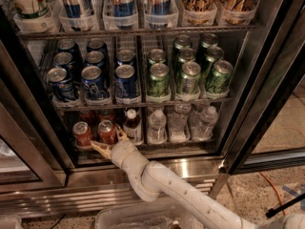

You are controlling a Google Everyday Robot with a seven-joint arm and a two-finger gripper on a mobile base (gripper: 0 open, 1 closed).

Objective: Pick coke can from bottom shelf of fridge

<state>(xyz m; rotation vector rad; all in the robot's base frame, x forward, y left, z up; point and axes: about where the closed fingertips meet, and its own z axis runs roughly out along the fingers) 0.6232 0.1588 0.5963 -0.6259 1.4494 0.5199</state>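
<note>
On the bottom shelf [162,145] of the fridge [190,169], another red can [82,133] stands just beside the coke can [106,130] that I want. My hand [106,138] is open, with one finger on each side of this can, it seems. If I close crooked, a finger may knock the neighbour can or the brown bottle [132,126] at the right.

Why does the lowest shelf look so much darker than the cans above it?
In the camera view, the bottom shelf sits in shadow beneath the rack above, so the coke can looks dim; the open claw, just in front of that can, catches more light; glare streaks the steel base of the fridge.
</note>
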